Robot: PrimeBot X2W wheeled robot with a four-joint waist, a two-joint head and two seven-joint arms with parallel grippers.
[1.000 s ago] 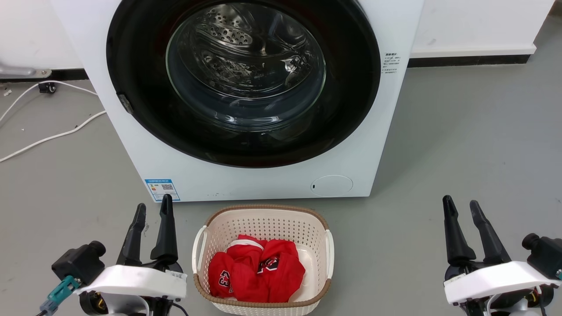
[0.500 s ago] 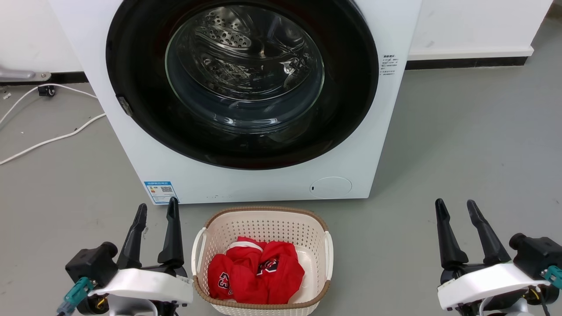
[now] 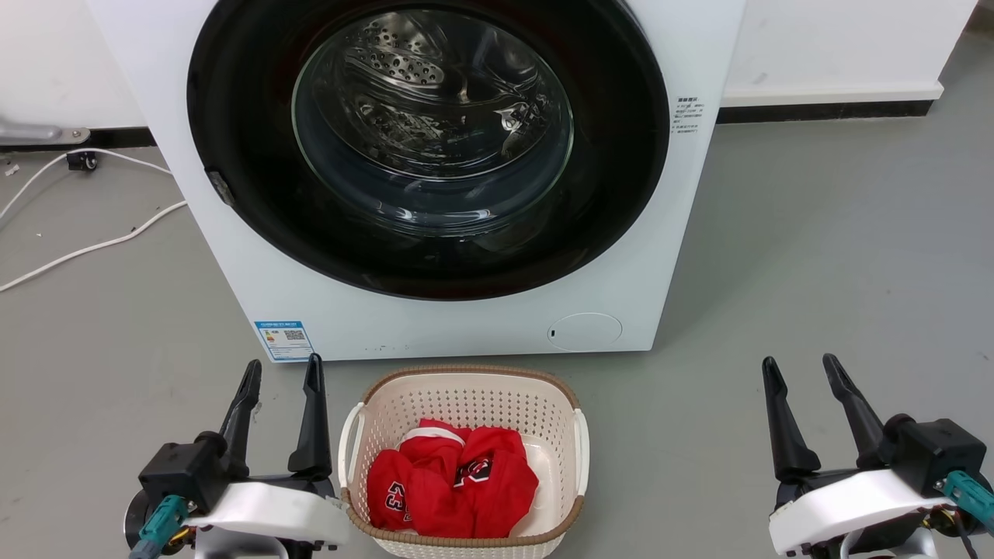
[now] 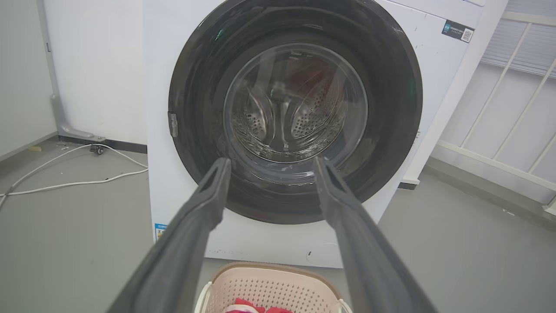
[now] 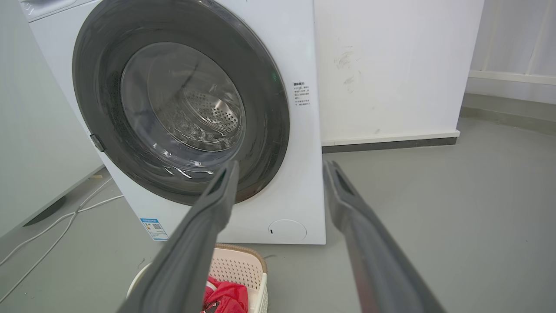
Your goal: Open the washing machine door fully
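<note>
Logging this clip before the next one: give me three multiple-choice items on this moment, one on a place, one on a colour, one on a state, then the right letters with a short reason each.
1. Where is the laundry basket?
A. on the floor in front of the washing machine
B. on top of it
C. inside the drum

2. What colour are the clothes in the basket?
A. blue
B. red
C. green

3. How is the washing machine door?
A. swung fully open
B. shut against the machine's front
C. lying on the floor

1 A: the head view shows it on the grey floor below the machine's front.
2 B: red fabric lies in it.
3 B: its black ring lies flat on the white front; the left gripper and right gripper, both open, are apart from it.
</note>
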